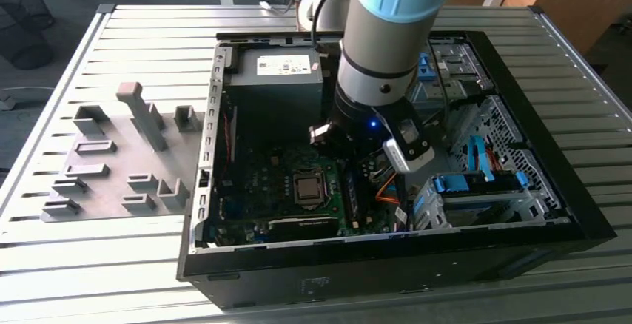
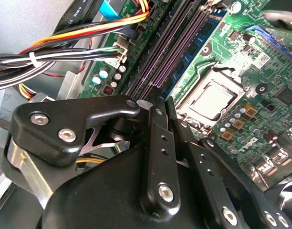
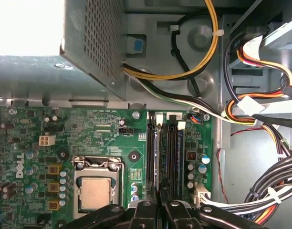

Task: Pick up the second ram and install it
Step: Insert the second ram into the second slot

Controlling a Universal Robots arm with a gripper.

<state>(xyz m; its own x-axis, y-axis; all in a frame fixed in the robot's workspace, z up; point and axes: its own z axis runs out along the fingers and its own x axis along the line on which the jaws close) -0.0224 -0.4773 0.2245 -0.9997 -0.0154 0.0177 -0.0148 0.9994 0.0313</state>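
Inside the open computer case (image 1: 567, 198), my arm (image 1: 380, 58) reaches down over the motherboard (image 3: 103, 133). My pincer (image 3: 160, 210) is drawn narrow, its black fingers (image 3: 145, 212) close together at one end of the memory slots (image 3: 171, 152). The second ram (image 3: 158, 157), seen edge-on as a thin blue-green strip, stands in the slots beside the processor (image 3: 95, 193) and runs into the slit between my fingers, so I appear to be pinching it.

Writing is sparse. The power supply (image 1: 277, 80) carries a white label (image 1: 281, 65), its print too small to make out. The motherboard bears white lettering (image 3: 19, 164) near its edge and fine white legends around its parts.

The exterior view takes in the slatted metal table (image 1: 99, 265) and, on that view's left, a grey tray of fixtures (image 1: 118, 154) right beside the case. The first wrist view looks straight down on the board, the perforated wall of the power supply and a yellow and black cable bundle (image 3: 203, 62). The second wrist view looks along my fingers from behind, showing the pincer (image 2: 160, 102) tipped toward the slots, with wiring (image 2: 65, 57) beside them.
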